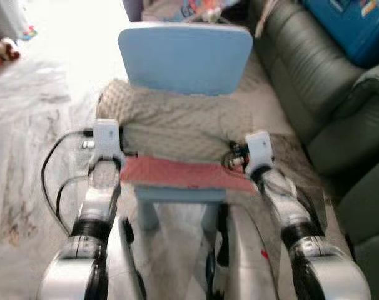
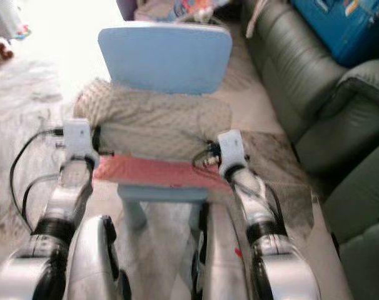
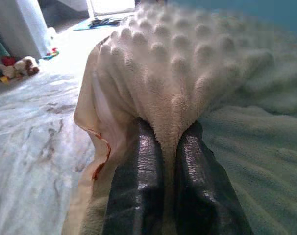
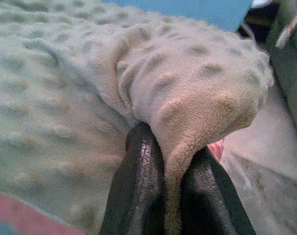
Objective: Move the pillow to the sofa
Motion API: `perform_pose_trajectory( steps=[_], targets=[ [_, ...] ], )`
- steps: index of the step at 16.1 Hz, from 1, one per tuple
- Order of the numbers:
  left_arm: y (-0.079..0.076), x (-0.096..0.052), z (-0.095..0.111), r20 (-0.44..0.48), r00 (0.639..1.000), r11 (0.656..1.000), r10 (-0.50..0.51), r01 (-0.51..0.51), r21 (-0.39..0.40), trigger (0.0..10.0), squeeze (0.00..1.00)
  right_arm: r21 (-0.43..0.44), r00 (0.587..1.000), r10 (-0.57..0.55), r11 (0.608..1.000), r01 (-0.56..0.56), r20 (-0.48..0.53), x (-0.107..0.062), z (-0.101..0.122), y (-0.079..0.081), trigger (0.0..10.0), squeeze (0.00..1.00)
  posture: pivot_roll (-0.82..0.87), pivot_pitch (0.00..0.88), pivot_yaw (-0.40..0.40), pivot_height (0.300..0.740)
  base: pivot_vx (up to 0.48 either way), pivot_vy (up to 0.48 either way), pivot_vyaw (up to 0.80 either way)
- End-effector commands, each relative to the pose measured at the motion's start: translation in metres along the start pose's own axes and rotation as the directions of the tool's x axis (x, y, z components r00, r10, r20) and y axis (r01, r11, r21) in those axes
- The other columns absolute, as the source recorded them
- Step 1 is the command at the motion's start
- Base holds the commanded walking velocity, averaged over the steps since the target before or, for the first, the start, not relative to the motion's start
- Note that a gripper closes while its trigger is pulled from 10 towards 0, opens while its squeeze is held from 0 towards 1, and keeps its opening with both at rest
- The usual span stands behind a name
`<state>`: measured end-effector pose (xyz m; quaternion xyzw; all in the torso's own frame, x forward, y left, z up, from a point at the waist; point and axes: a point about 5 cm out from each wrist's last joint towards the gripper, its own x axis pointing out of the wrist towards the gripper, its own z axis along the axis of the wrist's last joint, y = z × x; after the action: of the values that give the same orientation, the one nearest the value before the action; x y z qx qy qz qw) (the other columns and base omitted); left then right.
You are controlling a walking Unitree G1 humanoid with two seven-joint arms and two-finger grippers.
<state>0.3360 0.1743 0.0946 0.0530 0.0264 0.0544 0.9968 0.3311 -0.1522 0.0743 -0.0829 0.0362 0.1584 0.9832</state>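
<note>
Reaching forward, both arms pinch the pillow [image 1: 177, 122] on the chair [image 1: 186, 56]: left gripper [image 3: 170, 161] and right gripper [image 4: 173, 164] each clamp a fold. Fingertips are buried in fabric.

Pillow [image 1: 177, 122] — beige, dimpled fleece — is bunched up over the small blue chair's seat; dark green sofa [image 1: 321, 81] stands just right.

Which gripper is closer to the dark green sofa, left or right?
Right. The right gripper pinches the pillow's corner on the side toward the sofa. The left gripper pinches the opposite end, toward the open floor.
</note>
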Motion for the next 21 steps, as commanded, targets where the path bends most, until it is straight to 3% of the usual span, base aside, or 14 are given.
perform_pose_trajectory(
  steps=[1,3,7,8,11,14,20,21],
  targets=[
    [0.002,-0.009,0.018,0.092,0.996,1.000,0.010,-0.010,0.010,0.0,0.00,-0.044,0.995,-0.026,0.999,0.030,0.094,-0.009,0.012,-0.004,0.0,0.00,0.02,0.000,-0.035,0.500,0.000,0.000,0.00],
    [0.006,-0.031,0.024,0.130,0.991,1.000,0.027,-0.026,-0.006,0.0,0.00,0.043,0.987,-0.109,0.994,0.105,0.120,-0.019,0.012,0.000,0.0,0.00,0.03,0.000,-0.038,0.500,0.000,0.000,0.00],
    [0.004,-0.063,0.027,0.176,0.984,0.999,0.003,-0.009,0.033,0.0,0.00,0.081,0.951,-0.198,0.980,0.184,0.239,-0.036,0.041,0.010,0.0,0.00,0.01,0.000,-0.026,0.500,0.000,0.000,-0.13],
    [-0.001,-0.071,0.029,0.168,0.985,0.998,-0.030,0.021,0.052,0.0,0.00,0.127,0.945,-0.239,0.968,0.215,0.225,-0.043,0.043,0.006,10.0,0.00,0.01,0.000,-0.022,0.504,0.000,0.000,-0.43],
    [-0.007,-0.078,0.020,0.120,0.989,0.995,-0.085,0.078,0.065,0.0,0.00,0.177,0.942,-0.303,0.945,0.277,0.145,-0.053,0.026,0.006,10.0,0.00,0.00,0.000,-0.013,0.534,0.000,0.000,0.00],
    [-0.012,-0.070,0.027,0.129,0.986,0.994,-0.102,0.096,0.058,0.0,0.00,0.177,0.944,-0.289,0.949,0.260,0.160,-0.052,0.035,0.010,10.0,0.00,-0.01,0.000,0.008,0.569,0.000,0.000,0.00],
    [-0.019,-0.065,0.030,0.113,0.985,0.990,-0.132,0.125,0.060,0.0,0.00,0.191,0.939,-0.299,0.945,0.266,0.168,-0.044,0.049,-0.004,10.0,0.00,-0.02,0.000,-0.012,0.639,0.000,0.000,0.00],
    [-0.023,-0.064,0.028,0.093,0.987,0.991,-0.131,0.127,0.052,2.0,0.00,0.196,0.943,-0.294,0.945,0.262,0.158,-0.042,0.049,-0.004,10.0,0.00,-0.02,0.000,-0.030,0.654,0.000,0.000,0.00]
  ],
)
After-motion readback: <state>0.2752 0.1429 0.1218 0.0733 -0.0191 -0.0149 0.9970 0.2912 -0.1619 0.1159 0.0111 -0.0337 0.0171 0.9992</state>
